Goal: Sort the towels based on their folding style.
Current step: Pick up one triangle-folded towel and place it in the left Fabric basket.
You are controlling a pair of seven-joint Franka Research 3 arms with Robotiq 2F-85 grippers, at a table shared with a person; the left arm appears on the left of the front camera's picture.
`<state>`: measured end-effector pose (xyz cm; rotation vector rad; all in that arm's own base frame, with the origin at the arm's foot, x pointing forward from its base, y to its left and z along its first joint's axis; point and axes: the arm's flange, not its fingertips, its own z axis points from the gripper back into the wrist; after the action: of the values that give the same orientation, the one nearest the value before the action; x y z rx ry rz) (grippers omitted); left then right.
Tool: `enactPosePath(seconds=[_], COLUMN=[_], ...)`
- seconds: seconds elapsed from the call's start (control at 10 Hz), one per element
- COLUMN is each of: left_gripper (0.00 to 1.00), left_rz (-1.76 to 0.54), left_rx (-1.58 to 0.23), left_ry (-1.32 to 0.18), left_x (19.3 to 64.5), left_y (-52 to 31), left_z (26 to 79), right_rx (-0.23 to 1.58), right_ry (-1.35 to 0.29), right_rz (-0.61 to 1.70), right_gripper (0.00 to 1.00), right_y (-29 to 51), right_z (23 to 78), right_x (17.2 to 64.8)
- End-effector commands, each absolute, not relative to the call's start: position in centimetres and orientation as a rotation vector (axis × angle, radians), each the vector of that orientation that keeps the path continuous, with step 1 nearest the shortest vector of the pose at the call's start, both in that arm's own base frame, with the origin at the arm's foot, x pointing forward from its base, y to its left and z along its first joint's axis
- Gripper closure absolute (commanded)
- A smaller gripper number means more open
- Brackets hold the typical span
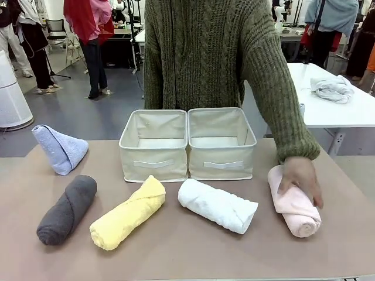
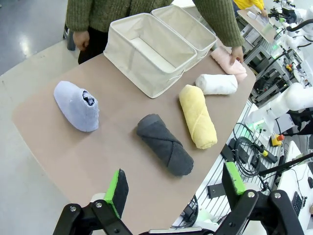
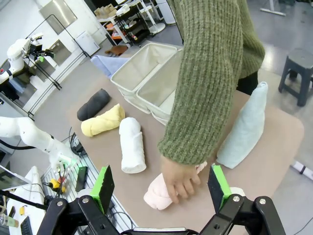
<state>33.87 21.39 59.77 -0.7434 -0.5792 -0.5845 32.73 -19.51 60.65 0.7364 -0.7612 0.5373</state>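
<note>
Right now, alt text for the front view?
A person's hand rests on a pink rolled towel at the table's right end. Left of it lie a white rolled towel, a yellow rolled towel, a dark grey rolled towel, and farther back a light blue cone-folded towel. Two beige fabric bins stand side by side behind.

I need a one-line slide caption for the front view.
A person's hand rests on the rolled pink terry towel near two square beige fabric bins.
</note>
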Motion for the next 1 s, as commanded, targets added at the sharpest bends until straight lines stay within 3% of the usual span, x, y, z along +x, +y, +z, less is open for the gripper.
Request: enactPosePath(seconds=[0.0, 0.2, 0.4, 0.6, 0.9], left_gripper=[0.00, 0.00, 0.00, 0.00, 0.00], left_rz=[-0.590, -0.585, -0.446, -0.314, -0.183], left_rx=[-0.750, -0.743, -0.600, -0.331, -0.108], left_ry=[-0.586, -0.579, -0.424, -0.186, -0.093], left_x=[33.8, 33.9, 39.4, 45.3, 50.9], left_y=[21.5, 21.4, 17.8, 12.9, 6.9], left_z=[59.8, 59.8, 61.8, 61.4, 57.6], right_rx=[0.744, 0.744, 0.744, 0.744, 0.744], right_ry=[-0.766, -0.766, -0.766, -0.766, -0.766], right_rz=[0.542, 0.542, 0.542, 0.542, 0.542], right_gripper=[0.00, 0.00, 0.00, 0.00, 0.00], right_y=[-19.6, -19.6, -19.6, -19.6, -19.6], right_z=[60.6, 60.6, 60.6, 60.6, 60.6], right_x=[32.8, 32.8, 32.8, 32.8, 32.8])
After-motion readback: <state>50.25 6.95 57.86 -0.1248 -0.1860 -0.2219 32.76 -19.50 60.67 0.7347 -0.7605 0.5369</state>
